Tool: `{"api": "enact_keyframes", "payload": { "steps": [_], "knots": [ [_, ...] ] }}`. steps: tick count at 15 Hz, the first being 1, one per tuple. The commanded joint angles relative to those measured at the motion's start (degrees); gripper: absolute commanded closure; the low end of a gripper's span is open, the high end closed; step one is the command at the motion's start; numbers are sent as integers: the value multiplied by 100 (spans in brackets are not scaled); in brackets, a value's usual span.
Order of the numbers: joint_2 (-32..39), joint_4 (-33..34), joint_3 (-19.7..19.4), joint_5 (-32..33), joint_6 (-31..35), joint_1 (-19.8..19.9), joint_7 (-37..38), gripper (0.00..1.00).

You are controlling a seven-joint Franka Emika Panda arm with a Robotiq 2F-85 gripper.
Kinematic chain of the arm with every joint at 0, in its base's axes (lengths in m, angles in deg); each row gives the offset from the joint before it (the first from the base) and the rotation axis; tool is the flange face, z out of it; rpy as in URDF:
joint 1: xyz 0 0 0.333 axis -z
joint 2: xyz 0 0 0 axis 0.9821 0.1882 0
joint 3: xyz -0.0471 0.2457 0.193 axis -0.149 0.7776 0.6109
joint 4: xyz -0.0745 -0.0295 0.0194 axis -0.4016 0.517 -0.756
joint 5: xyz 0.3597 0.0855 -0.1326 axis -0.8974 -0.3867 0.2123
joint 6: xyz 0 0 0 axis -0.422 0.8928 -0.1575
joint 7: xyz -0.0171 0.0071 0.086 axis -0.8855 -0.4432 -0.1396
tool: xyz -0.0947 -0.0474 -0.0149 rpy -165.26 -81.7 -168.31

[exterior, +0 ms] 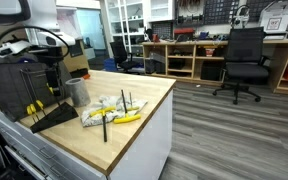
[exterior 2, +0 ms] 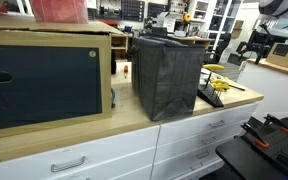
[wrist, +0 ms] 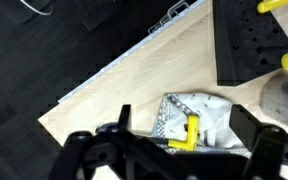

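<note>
readable text: none in any view | cloth [wrist: 214, 115] on the wooden top: grey speckled marks, too blurred to make out as letters | white box [exterior: 277, 18] on the far bench: dark print, too small to read

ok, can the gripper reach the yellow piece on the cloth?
Probably yes. The gripper is open, and in the wrist view the yellow piece lies uncovered on the cloth between its fingers; the metal cup and black rack stand off to one side.
</note>
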Motion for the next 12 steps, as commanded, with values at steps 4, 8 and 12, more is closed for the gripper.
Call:
{"api": "enact_keyframes", "payload": {
  "steps": [4,8,12],
  "knots": [
    [1139,1296,-67,720,-83,-68,-576,0],
    [1708,1870,-26,997,-63,-139,-1063,0],
    [1666,1714,-54,873,-18,-150,-998,0]
  ]
}}
